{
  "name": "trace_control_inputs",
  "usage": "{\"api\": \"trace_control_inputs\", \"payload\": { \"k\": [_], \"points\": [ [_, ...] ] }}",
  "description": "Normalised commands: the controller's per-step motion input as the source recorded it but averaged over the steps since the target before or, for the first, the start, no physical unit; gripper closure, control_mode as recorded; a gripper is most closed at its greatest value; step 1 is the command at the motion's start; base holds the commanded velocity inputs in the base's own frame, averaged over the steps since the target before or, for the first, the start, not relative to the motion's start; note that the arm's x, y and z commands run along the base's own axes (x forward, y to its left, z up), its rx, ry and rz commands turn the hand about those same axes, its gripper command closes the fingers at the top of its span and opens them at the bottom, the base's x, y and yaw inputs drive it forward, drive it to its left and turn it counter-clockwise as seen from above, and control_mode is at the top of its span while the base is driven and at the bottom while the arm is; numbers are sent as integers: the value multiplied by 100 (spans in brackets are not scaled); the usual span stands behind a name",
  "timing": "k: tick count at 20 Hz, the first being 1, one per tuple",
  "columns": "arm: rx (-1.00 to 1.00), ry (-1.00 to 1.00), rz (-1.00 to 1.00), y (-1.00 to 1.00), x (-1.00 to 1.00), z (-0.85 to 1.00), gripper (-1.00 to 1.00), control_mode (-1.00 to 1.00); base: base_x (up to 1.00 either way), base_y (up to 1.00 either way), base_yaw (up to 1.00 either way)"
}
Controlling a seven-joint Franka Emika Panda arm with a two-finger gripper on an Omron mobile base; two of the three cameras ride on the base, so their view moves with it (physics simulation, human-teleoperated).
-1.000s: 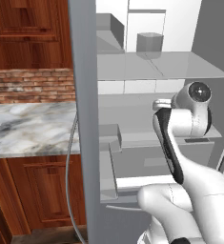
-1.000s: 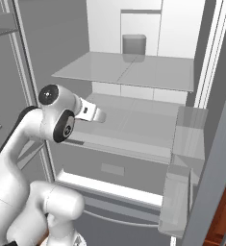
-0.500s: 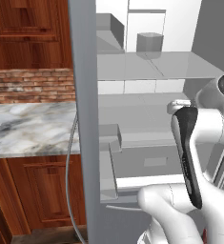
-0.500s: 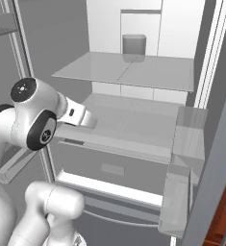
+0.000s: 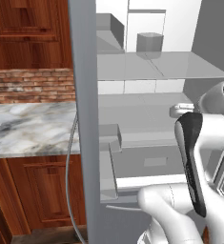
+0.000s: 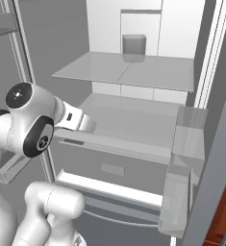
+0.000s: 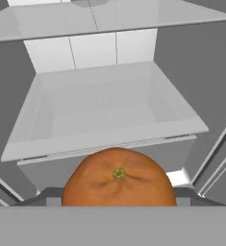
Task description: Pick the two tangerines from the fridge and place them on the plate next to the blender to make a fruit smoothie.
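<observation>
One orange tangerine (image 7: 118, 180) sits between my gripper (image 7: 118, 194) fingers at the bottom of the hand view, and the gripper is shut on it. Its small green stem scar faces the camera. The hand is held in front of the open fridge (image 6: 133, 129), outside it, above the grey drawer (image 7: 105, 139), which is shut. My white wrist (image 6: 76, 120) points toward the lower shelf level. The plate and the blender are out of view.
A glass shelf (image 6: 129, 72) carries a grey box (image 6: 133, 45) at the back. Door bins (image 6: 182, 192) hang on the open right door. The fridge's open left door (image 5: 85, 119) separates it from a marble counter (image 5: 27, 128) with wooden cabinets and brick backsplash.
The arm has drawn back from the fridge interior, its elbow swinging outward toward the cameras. The tangerine stays in the gripper. The fridge has not shifted.
</observation>
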Motion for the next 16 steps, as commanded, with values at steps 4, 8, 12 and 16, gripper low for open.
{"api": "trace_control_inputs", "payload": {
  "k": [4, 8, 12, 16],
  "points": [
    [0, 0, 0, 0, -2, 0, 100, 100, -33, 0, 0],
    [0, 0, 0, 0, 0, 0, 100, 100, -88, 4, -3],
    [0, 0, 0, 0, 0, 0, 100, 100, -89, 1, -38],
    [0, 0, 0, 0, 0, 0, 100, 100, -90, 0, -69]
  ]
}}
